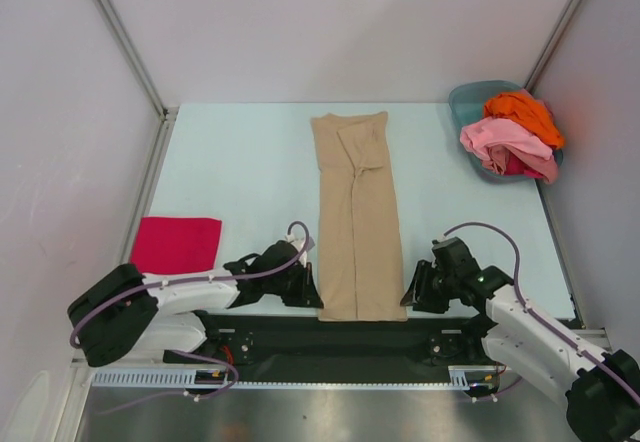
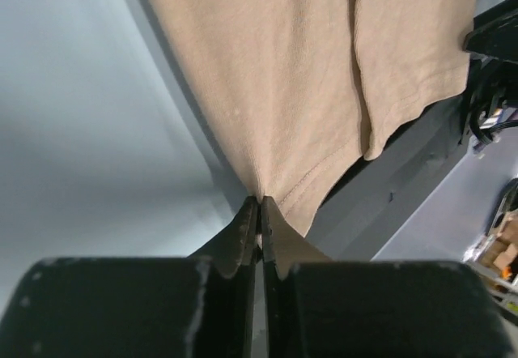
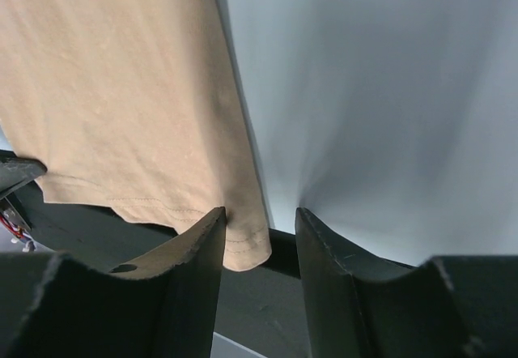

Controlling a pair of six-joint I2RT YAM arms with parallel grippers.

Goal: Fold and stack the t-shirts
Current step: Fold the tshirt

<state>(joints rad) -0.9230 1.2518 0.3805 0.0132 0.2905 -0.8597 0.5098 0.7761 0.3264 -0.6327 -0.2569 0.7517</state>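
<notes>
Subject: long tan cotton t-shirt (image 1: pixel 355 212), folded lengthwise into a narrow strip, lying flat down the middle of the pale blue table (image 1: pixel 240 162). Its hem overhangs the near edge onto the black base rail (image 1: pixel 330 337).

Left gripper (image 2: pixel 260 204): clenched on the near-left hem corner, with cloth pinched between the pads.

Right gripper (image 3: pixel 259 216): released. Its jaws stand apart astride the near-right hem corner, and only one finger (image 3: pixel 198 245) meets the fabric edge (no grip on that side yet).

Other items: a magenta folded shirt (image 1: pixel 177 243) lies at the left edge, well apart from the strip. An orange shirt (image 1: pixel 525 112) and a pink shirt (image 1: pixel 500 140) are heaped in the teal plastic basin (image 1: pixel 465 97) at the far right.

Risks, as judged:
- If the left arm lifts before the right jaws close, the hem would likely rise on one side only and skew the fold.
- The right corner sits near one finger rather than centred, so a closure could catch a single layer or miss.
- The layered strip may slide open when carried forward.
</notes>
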